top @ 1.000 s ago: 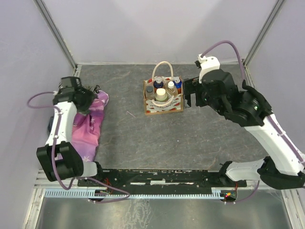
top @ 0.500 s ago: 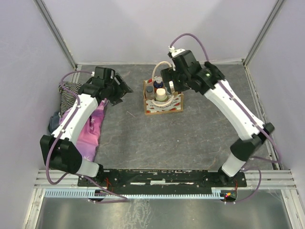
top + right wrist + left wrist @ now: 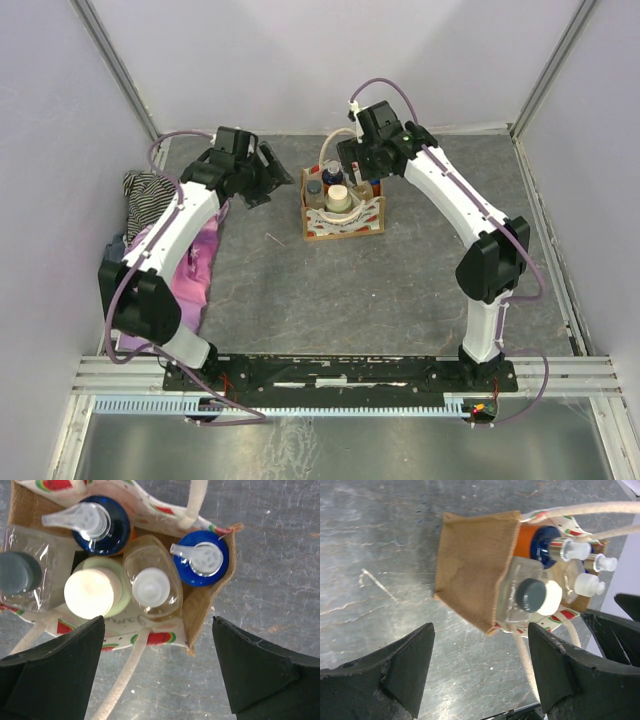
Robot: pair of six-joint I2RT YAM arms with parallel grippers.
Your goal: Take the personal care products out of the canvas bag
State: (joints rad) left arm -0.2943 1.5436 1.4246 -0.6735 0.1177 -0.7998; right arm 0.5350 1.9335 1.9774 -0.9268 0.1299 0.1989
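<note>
Five personal care products stood upright and tightly packed in the canvas bag (image 3: 345,222), which sat on the table (image 3: 400,290) toward its far middle. The right gripper (image 3: 159,625) hung directly above the bag's mouth, jaws spread wide and holding nothing. The left gripper (image 3: 481,635) sat just beside the bag's tan side wall, jaws likewise apart and empty.

From the right wrist, the contents were a corner pump bottle (image 3: 202,557) and a second pump bottle (image 3: 95,522), both orange with blue tops. With them were a white-capped beige bottle (image 3: 150,582), a cream-capped bottle (image 3: 95,592) and a clear bottle with a dark cap (image 3: 20,572).

Handling note: the bottles touched one another, so a descent would probably go best with one finger in the gap along the bag wall, gripping at the neck or cap. The corner pump bottle looked the most accessible. The cream handles (image 3: 197,500) looped over the opening and could snag a finger. A straight vertical lift seemed wise, with the left gripper steadying the wall so the light bag did not rise with the bottle.

Writing: a cursive word ran along the cream band beside red watermelon slices, partly hidden by a handle and not legible. No bottle label showed.
</note>
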